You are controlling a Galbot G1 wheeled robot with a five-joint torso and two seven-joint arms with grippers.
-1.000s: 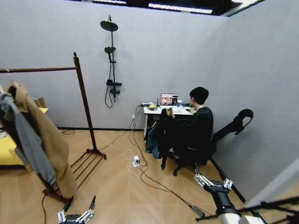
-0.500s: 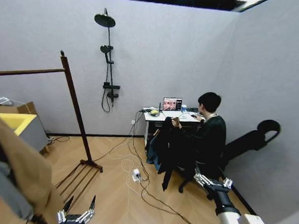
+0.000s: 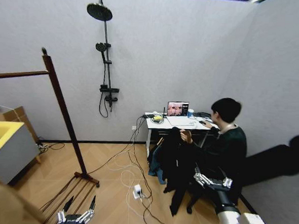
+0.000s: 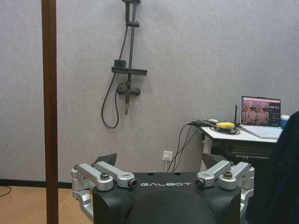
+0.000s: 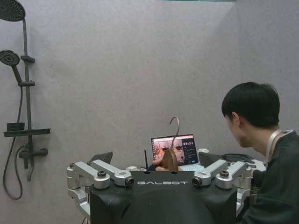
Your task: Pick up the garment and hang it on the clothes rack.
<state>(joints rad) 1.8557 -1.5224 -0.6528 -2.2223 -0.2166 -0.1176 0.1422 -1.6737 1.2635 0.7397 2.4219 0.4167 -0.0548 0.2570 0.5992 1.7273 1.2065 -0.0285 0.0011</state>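
A seated person holds the garment [image 3: 174,162], a long black coat, up by its hanger in front of the desk. Its metal hook [image 5: 174,129] shows in the right wrist view with the person's hand under it, and a dark edge of the garment [image 4: 286,177] appears in the left wrist view. The clothes rack [image 3: 62,112] of reddish-brown wood stands at the left, and its post [image 4: 49,112] is close to my left arm. My left gripper [image 3: 75,216] hangs low and open. My right gripper [image 3: 212,181] is open too, just short of the coat.
A black shower rail [image 3: 104,63] is on the back wall. The desk [image 3: 161,124] carries a laptop [image 3: 177,109]. Cables and a power strip [image 3: 137,191] lie on the wooden floor. A yellow-topped grey box [image 3: 8,146] and a tan coat [image 3: 1,207] are at the left.
The whole picture has spread outward as the camera moved nearer the desk. The person and the black coat look larger; the tan and grey garments slid off left. Both grippers keep their pose.
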